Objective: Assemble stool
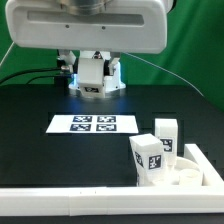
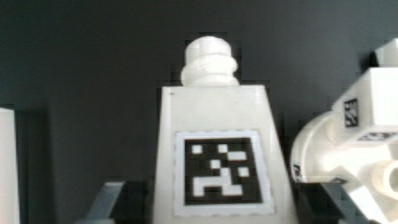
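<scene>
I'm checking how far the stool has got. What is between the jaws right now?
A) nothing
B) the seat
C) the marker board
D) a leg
D: the wrist view shows the jaws closed on either side of a tagged white leg, while the seat and the marker board lie apart from it on the table.

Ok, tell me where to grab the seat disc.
Probably the seat disc by its bare raised rim on the exterior view's right, coming from above: two upright legs crowd the other side, and the rim looks thin enough to pinch.
</scene>
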You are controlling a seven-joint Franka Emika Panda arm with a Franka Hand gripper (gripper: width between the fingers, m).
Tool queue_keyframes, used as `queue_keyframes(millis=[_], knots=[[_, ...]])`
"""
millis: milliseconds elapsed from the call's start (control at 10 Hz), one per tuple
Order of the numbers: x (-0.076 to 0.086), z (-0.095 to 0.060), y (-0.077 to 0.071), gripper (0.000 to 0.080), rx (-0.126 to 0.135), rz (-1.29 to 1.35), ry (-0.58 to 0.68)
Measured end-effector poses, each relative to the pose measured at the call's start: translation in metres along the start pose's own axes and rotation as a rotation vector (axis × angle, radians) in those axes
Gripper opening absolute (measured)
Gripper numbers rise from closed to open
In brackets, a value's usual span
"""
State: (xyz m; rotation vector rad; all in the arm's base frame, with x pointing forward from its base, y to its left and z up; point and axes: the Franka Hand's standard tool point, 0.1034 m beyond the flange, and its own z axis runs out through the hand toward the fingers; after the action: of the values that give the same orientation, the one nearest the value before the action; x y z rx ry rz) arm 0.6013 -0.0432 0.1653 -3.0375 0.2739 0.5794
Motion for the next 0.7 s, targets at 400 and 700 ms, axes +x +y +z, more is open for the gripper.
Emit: queue_keyframes(millis=[400,700], knots=[[0.008,-0.011,-0.036,0.0337,0.015,0.074,0.333],[-0.003,-0.022,-0.124,0.0337,0.062,0.149,0.516]])
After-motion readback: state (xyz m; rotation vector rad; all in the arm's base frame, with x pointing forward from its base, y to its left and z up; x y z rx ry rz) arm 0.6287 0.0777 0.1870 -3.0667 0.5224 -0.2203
